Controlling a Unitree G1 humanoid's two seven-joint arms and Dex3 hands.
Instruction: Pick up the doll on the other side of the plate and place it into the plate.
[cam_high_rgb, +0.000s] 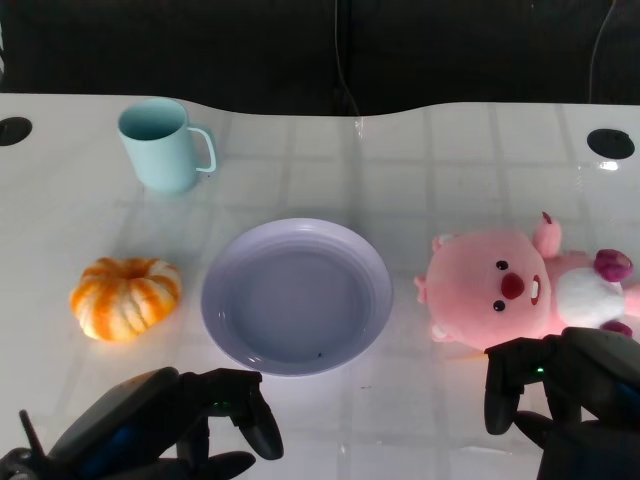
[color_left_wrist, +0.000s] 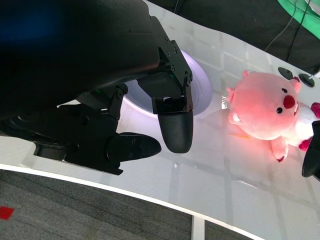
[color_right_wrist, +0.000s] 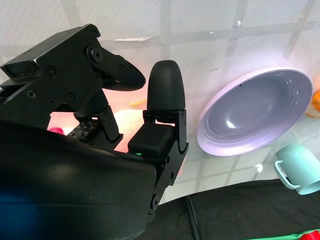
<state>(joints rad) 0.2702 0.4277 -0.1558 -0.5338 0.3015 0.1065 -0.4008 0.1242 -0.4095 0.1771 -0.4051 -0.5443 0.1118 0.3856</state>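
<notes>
White table (cam_high_rgb: 420, 160), contents left to right:

- Orange-and-white striped pumpkin (cam_high_rgb: 125, 297), near the left edge of the plate.
- Light blue mug (cam_high_rgb: 162, 145), handle to the right, at the far left of the table.
- Left hand (cam_high_rgb: 170, 425), low at the near edge, fingers closed, holding nothing.
- Lavender plate (cam_high_rgb: 297, 296), centre, nothing in it.
- Pink plush doll (cam_high_rgb: 525, 286), lying on the table just right of the plate, apart from it.
- Right hand (cam_high_rgb: 565, 385), fingers closed, empty, just at the doll's near side; contact cannot be told.
</notes>
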